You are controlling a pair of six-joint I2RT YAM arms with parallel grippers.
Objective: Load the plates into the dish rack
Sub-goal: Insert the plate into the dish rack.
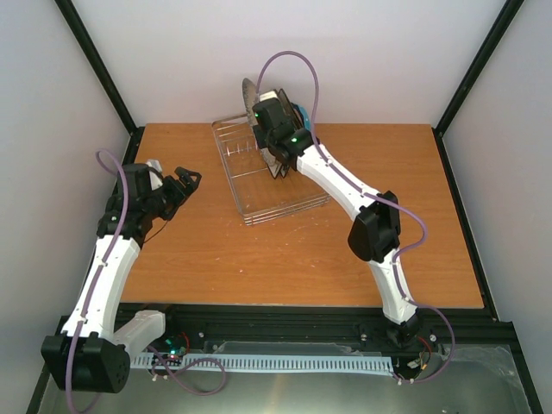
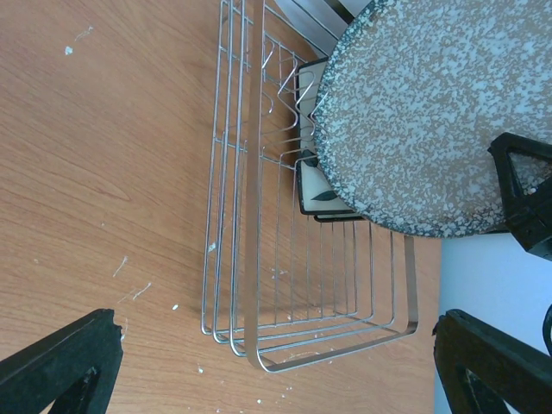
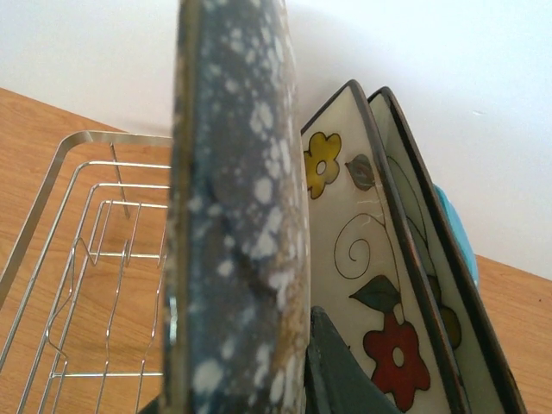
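Between the fingers of your right gripper (image 1: pixel 278 162) sits the grey plate (image 3: pixel 237 216), pinched by its rim and held on edge so it can slot into the rack (image 2: pixel 259 216) beside the square plates (image 3: pixel 362 259); left gripper (image 1: pixel 185 183) hangs spread, well apart.

A: What carries everything here?
B: A wooden worktop (image 1: pixel 216 259), orange-brown, with a fine grain running along it.
A: What lies directly on it?
B: The dish rack (image 1: pixel 272 191), a shallow rectangular basket of thin silver wire. It sits flat on the wood in the far half, about midway across, turned at a slant to the worktop's edges.
A: How close to the back?
B: Its far corner is near the back edge; whether it reaches that edge I cannot tell.
A: Anything else on the wood?
B: Small white specks (image 2: pixel 175 306), scattered beside the rack's long side and around its near end. The wood shows through the rack's wire floor.
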